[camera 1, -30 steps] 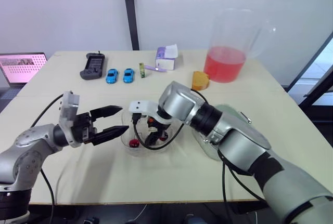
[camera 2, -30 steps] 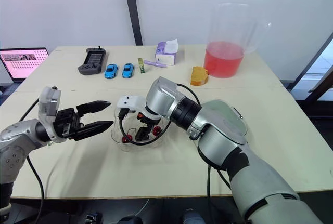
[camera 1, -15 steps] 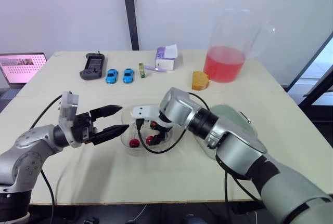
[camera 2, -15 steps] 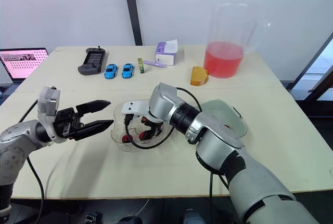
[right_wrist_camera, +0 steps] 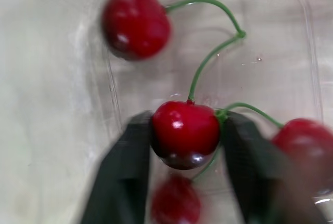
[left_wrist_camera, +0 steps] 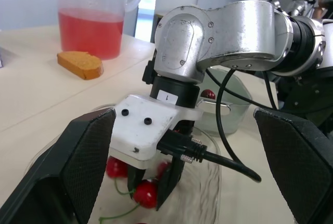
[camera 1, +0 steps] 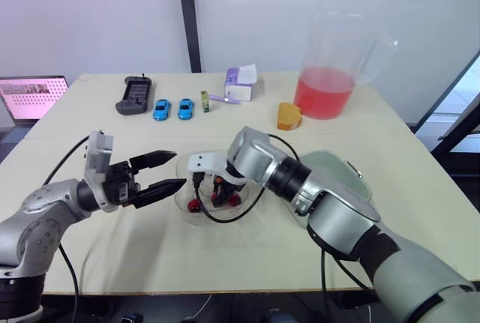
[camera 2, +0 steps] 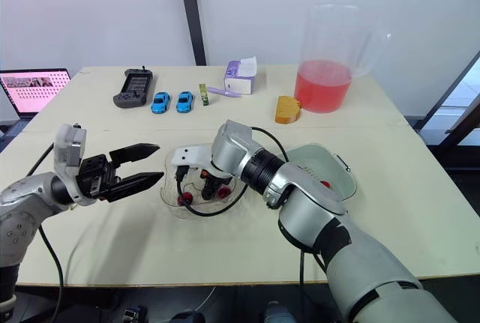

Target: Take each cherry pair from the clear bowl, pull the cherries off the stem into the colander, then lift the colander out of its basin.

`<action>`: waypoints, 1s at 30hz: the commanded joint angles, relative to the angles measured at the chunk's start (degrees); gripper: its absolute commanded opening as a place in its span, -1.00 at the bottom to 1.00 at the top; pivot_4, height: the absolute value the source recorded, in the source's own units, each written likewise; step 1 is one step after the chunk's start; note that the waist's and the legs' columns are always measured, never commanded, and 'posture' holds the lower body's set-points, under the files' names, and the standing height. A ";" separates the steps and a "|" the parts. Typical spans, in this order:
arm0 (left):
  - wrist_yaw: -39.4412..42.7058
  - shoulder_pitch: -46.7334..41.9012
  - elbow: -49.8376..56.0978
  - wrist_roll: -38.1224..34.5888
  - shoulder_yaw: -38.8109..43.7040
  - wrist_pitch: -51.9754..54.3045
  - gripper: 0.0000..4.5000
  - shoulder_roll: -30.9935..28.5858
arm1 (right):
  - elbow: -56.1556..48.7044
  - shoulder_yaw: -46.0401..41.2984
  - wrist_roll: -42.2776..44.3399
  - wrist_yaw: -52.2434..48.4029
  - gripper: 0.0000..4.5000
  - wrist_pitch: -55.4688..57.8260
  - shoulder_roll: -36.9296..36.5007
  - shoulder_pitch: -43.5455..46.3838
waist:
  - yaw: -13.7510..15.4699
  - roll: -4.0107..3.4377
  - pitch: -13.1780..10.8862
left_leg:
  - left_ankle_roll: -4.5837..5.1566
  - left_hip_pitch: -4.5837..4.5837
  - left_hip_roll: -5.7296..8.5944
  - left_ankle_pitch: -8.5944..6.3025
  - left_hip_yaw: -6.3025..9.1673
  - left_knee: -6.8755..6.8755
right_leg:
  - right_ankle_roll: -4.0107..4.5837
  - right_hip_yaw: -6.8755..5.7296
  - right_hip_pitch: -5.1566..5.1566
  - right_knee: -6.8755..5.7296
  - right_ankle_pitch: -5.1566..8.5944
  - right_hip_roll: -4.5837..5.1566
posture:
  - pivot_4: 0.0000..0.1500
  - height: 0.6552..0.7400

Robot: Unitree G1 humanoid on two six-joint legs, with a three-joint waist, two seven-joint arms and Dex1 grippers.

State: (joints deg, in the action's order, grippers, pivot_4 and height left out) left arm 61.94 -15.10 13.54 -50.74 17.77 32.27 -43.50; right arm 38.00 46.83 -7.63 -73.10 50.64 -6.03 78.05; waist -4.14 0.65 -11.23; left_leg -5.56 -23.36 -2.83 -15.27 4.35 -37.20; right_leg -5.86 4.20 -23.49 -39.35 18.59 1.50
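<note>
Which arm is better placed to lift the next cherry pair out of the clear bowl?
Right. The right gripper is inside the clear bowl, shut on a cherry; the left gripper hovers open beside it.

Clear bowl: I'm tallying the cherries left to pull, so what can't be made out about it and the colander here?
- Cherry count in the clear bowl: in the head views, the right gripper and its cable cover the middle. In the right wrist view, the outer cherries are blurred and some are cut by the edge.
- Colander contents: in the head views, the right arm hides most of it.
</note>
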 commanded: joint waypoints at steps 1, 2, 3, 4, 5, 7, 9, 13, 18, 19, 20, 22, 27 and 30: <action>-0.05 -0.73 0.91 -1.34 2.28 -0.17 1.00 -0.51 | 0.03 -1.94 -0.26 -0.51 -0.55 -0.90 0.94 1.70 | 0.00 0.00 0.00 | 0.00 0.00 0.00 0.00 0.00 0.00 | 0.00 0.00 0.00 0.00 0.00 0.00 | 1.00 1.00; -0.05 -0.85 0.79 -1.28 2.22 -0.20 1.00 -0.47 | 0.55 -2.32 -0.27 -0.46 -0.55 -1.20 1.15 2.09 | 0.00 0.00 0.00 | 0.00 0.00 0.00 0.00 0.00 0.00 | 0.00 0.00 0.00 0.00 0.00 0.00 | 1.00 1.00; -0.03 -0.93 0.71 -1.24 2.16 -0.22 1.00 -0.45 | 1.13 -2.73 -0.27 -0.38 -0.55 -1.50 1.36 2.49 | 0.00 0.00 0.00 | 0.00 0.00 0.00 0.00 0.00 0.00 | 0.00 0.00 0.00 0.00 0.00 0.00 | 1.00 1.00; 0.00 -1.00 0.66 -1.17 2.12 -0.26 1.00 -0.43 | 1.69 -3.17 -0.25 -0.29 -0.55 -1.81 1.55 2.90 | 0.00 0.00 0.00 | 0.00 0.00 0.00 0.00 0.00 0.00 | 0.00 0.00 0.00 0.00 0.00 0.00 | 1.00 1.00; 0.01 -1.12 0.58 -1.17 2.09 -0.22 1.00 -0.44 | 2.43 -3.70 -0.14 -0.32 -0.55 -2.12 1.74 3.47 | 0.00 0.00 0.00 | 0.00 0.00 0.00 0.00 0.00 0.00 | 0.00 0.00 0.00 0.00 0.00 0.00 | 1.00 1.00; 0.04 -1.28 0.51 -1.21 2.05 -0.15 1.00 -0.48 | 3.51 -4.68 0.01 -0.57 -0.55 -2.77 1.89 4.46 | 0.00 0.00 0.00 | 0.00 0.00 0.00 0.00 0.00 0.00 | 0.00 0.00 0.00 0.00 0.00 0.00 | 1.00 1.00; 0.06 -1.33 0.48 -1.23 2.05 -0.13 1.00 -0.47 | 4.21 -5.47 0.03 -0.96 -0.55 -3.30 1.96 5.10 | 0.00 0.00 0.00 | 0.00 0.00 0.00 0.00 0.00 0.00 | 0.00 0.00 0.00 0.00 0.00 0.00 | 1.00 1.00; 0.08 -1.51 0.35 -1.31 2.12 0.09 1.00 -0.59 | 3.74 -7.07 0.43 -3.24 -0.55 -3.59 0.62 6.45 | 0.00 0.00 0.00 | 0.00 0.00 0.00 0.00 0.00 0.00 | 0.00 0.00 0.00 0.00 0.00 0.00 | 1.00 1.00; 0.35 -2.17 -0.34 -1.32 2.04 0.25 1.00 -0.77 | -1.42 -7.15 0.57 -6.16 -0.55 -1.68 -1.84 4.96 | 0.07 0.00 0.00 | 0.00 -0.01 0.01 0.00 0.00 0.00 | 0.00 0.00 0.01 0.01 0.00 0.01 | 1.00 1.00; 0.40 -2.44 -0.53 -1.29 1.96 0.29 1.00 -0.79 | -2.49 -6.96 0.47 -6.26 -0.55 -1.31 -2.16 4.27 | 0.05 0.00 0.00 | 0.00 0.00 0.01 0.00 0.00 0.00 | 0.00 0.00 0.01 0.00 0.00 0.01 | 1.00 1.00; 0.44 -2.71 -0.69 -1.24 1.87 0.32 1.00 -0.79 | -3.56 -6.72 0.37 -6.34 -0.55 -1.02 -2.52 3.51 | 0.04 0.00 0.00 | 0.00 0.00 0.01 0.00 0.00 0.00 | 0.00 0.00 0.00 0.00 0.00 0.01 | 1.00 1.00; 0.59 -3.19 -0.99 -1.16 1.73 0.40 1.00 -0.83 | -5.70 -6.22 -0.04 -6.06 -0.55 -1.30 -3.41 1.52 | 0.02 0.00 0.00 | 0.00 0.00 0.00 0.00 0.00 0.00 | 0.00 0.00 0.00 0.00 0.00 0.00 | 1.00 1.00; 0.85 -3.69 -1.16 -0.98 1.73 0.84 1.00 -0.77 | -7.53 -5.34 -1.79 -3.88 0.08 -2.82 -5.61 -2.64 | 0.08 0.00 0.00 | -0.01 -0.01 0.01 0.00 0.00 -0.02 | 0.00 0.00 0.01 0.00 0.00 0.02 | 1.00 1.00; 1.02 -3.46 -1.01 -0.98 1.80 1.18 1.00 -0.94 | -6.51 -5.61 -1.99 -3.64 0.67 -1.81 -5.54 -1.84 | 0.02 0.00 0.00 | -0.01 -0.01 0.01 0.01 0.00 -0.02 | 0.00 0.00 0.00 0.00 0.00 0.01 | 1.00 1.00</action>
State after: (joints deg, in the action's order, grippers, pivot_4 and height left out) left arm 62.41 -18.16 11.79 -50.77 18.29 33.42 -43.66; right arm 32.75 42.12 -9.28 -76.82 48.54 -11.76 74.14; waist -4.12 0.65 -11.23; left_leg -5.57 -23.37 -2.82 -15.26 4.35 -37.21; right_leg -5.86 4.20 -23.49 -39.35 18.59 1.50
